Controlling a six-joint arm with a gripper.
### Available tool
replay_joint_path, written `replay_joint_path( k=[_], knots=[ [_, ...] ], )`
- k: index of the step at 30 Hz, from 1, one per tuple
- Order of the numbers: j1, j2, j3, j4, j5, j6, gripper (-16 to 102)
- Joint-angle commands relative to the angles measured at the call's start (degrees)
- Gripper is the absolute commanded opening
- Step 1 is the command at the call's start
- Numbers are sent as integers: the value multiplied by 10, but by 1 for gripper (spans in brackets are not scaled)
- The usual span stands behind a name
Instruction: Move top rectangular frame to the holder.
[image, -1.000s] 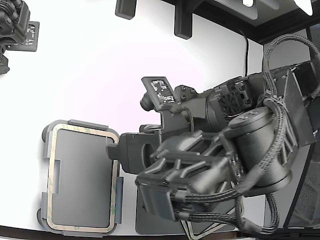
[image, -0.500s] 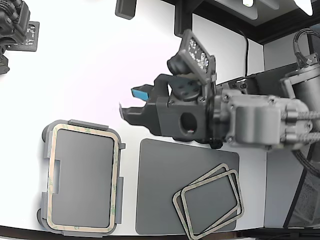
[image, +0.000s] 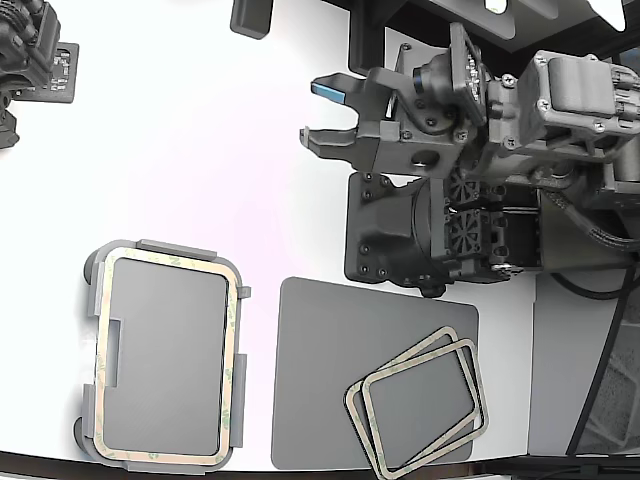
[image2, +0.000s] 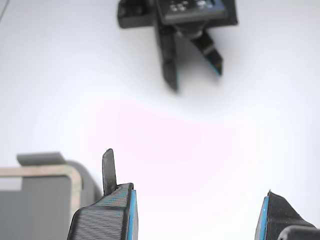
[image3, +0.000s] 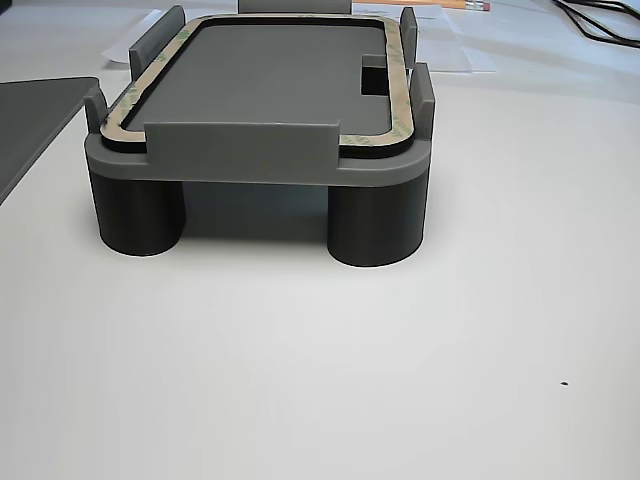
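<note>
The frame (image: 166, 358) lay flat in the holder (image: 92, 300), inside its raised tabs; the other view showed it (image3: 401, 70) seated on the holder (image3: 240, 150) too. Beside the holder, to the exterior view's right, a mat (image: 320, 370) carried two more frames (image: 420, 400), overlapping. The gripper (image: 325, 112) hung well apart from the holder, jaws apart and empty, blue pads (image2: 131, 215) showing.
</note>
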Motion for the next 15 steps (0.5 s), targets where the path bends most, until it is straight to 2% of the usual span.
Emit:
replay_joint_path(
  k=[1, 8, 15],
  knots=[
    [-12, 94, 98, -16, -8, -1, 100],
    [-12, 206, 191, -4, -4, -18, 100],
    [-12, 200, 225, -4, -6, -16, 100]
  ],
)
